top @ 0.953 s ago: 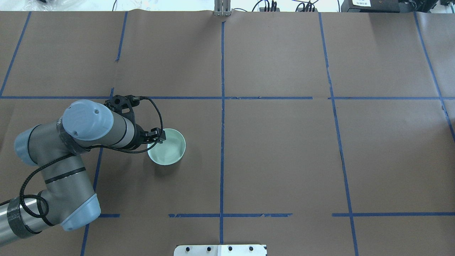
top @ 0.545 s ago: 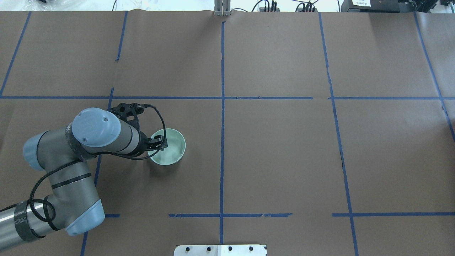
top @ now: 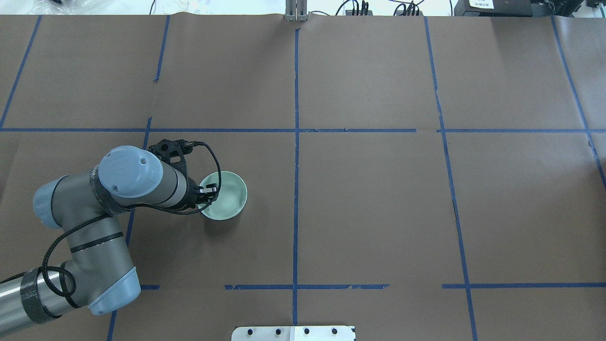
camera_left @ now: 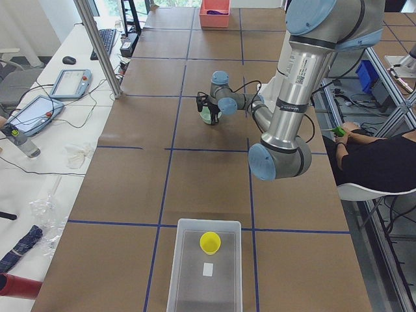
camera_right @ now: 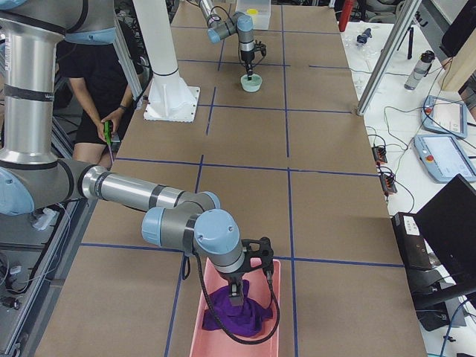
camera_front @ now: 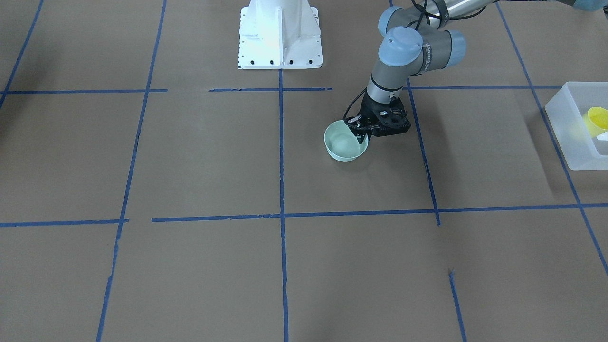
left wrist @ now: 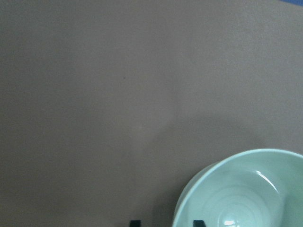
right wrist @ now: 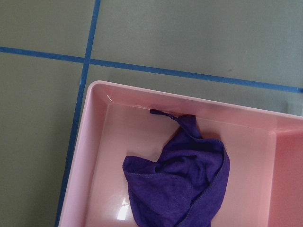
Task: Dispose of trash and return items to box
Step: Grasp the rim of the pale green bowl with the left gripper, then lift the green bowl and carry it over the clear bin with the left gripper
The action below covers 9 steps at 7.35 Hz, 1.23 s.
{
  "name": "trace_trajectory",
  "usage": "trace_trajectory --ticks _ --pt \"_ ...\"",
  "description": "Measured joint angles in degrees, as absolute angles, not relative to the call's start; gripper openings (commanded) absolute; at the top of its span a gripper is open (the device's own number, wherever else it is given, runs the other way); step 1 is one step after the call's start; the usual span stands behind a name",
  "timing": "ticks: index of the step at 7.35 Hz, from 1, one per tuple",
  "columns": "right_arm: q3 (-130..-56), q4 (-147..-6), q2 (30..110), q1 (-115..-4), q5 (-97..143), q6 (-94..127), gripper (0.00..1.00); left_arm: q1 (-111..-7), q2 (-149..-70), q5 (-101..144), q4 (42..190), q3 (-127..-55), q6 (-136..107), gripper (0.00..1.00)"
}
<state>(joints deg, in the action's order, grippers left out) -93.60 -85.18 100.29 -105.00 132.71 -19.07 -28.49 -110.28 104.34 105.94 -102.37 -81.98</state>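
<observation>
The left gripper (top: 209,192) hangs at the near edge of the pale green bowl (top: 227,195), fingers pointing down and spread. In the left wrist view, the two dark fingertips (left wrist: 135,223) stand apart with the bowl's rim rising between them: one tip is outside the wall with a gap still showing, the other over the inside. The fingers therefore straddle the wall but do not appear to pinch it yet. Since the bowl is round and has no long axis, a rim grip should work from this side as well as any other; what matters is that the wall stays between the tips as they close. The bowl's bulk lies beyond the inner finger. The box (camera_front: 565,137) stands well apart on the outer finger's side, with the yellow cup (camera_front: 597,121) already inside it, so the carry would probably lead back past the outer finger. The right gripper (camera_right: 236,297) is far off over the pink tray (right wrist: 94,142) that holds the purple cloth (right wrist: 180,184); how its fingers are set, open or closed, cannot be made out, but the left arm is clearly the nearer.
</observation>
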Motion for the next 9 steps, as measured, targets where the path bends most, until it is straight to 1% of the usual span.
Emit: trace_trajectory --ticks 2,5,7,9 --pt "-93.63 -85.17 100.28 -104.16 132.76 -19.05 1.0 -29.07 -110.37 104.72 103.85 -105.34 -81.86 0.0" --pt "-93.71 -85.15 100.28 -102.77 132.9 -18.6 1.0 -34.89 -110.53 105.41 93.01 -113.72 -77.66 0.0" --pt "-95.27 -85.13 100.23 -100.12 134.02 -12.97 1.0 -41.73 -110.08 108.42 90.28 -115.38 -69.81 0.0" --pt "-98.38 -85.14 100.18 -95.2 136.62 -3.98 1.0 -48.17 -107.77 110.66 89.75 -115.54 -60.46 0.0"
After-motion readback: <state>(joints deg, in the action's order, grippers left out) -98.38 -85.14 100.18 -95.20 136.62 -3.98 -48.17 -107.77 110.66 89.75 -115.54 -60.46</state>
